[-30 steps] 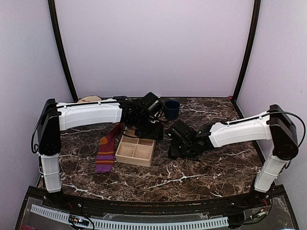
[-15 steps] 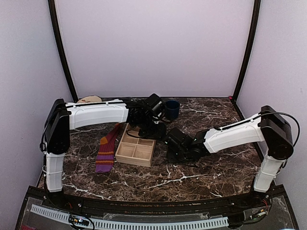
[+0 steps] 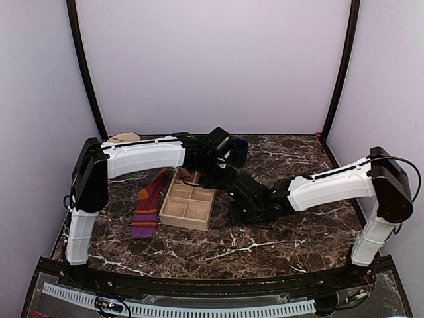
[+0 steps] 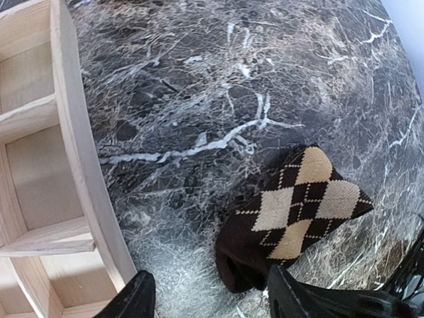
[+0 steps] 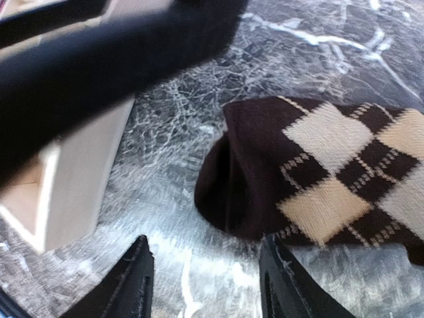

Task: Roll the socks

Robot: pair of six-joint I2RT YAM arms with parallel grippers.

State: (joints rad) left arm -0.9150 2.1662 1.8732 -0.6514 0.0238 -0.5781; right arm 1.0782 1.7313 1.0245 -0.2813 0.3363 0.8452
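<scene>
The left gripper now reaches farther past the wooden tray's far right corner, and its arm's elbow swings in toward the tray. The right gripper sits closer to the tray's right side.

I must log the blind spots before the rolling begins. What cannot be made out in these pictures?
Argyle sock: in the top view, hidden under left gripper and right gripper; in the right wrist view, cut by the right edge.
Tan object: top view, too small, partly behind the left arm.
Dark shape: right wrist view, blurred.
</scene>
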